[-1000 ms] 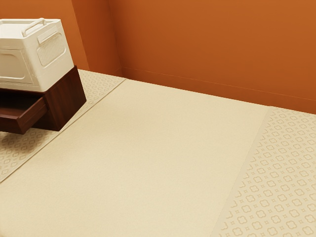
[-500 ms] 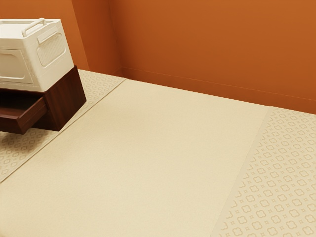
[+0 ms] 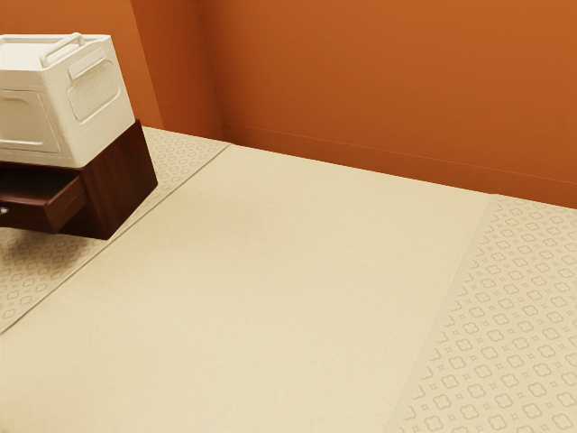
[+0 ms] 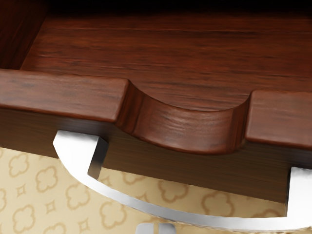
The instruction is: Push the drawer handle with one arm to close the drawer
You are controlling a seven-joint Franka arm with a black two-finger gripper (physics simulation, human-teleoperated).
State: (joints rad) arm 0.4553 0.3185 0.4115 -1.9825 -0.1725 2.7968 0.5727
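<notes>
Exterior view: reading from left to right, you first find the silver handle (image 3: 4, 210) at the left edge, on the front of the drawer (image 3: 67, 200). The drawer is open — it projects from the dark brown cabinet (image 3: 122, 180), and part of its interior is exposed. Above it, note the white crate (image 3: 95, 104) resting upright on the cabinet top. The patterned floor (image 3: 32, 280) lies beneath the projecting drawer. Further right is the plain pale mat (image 3: 270, 271), followed by more patterned floor at the exterior view's right. The orange wall (image 3: 388, 81) stands behind.

Wrist view: you are looking into the drawer over its front panel (image 4: 63, 95). The rim of the panel has a rounded notch (image 4: 190, 126), located between the two mounting posts of the handle. The handle bows outward from the panel, with the patterned floor visible in the space between bar and panel. The gripper (image 4: 156, 228) is at the outer side of the bar, near the middle of its curve. Its fingers are closed together — only a thin gap separates the tips, and nothing is gripped. You cannot confirm from this angle whether the tips touch the handle.
</notes>
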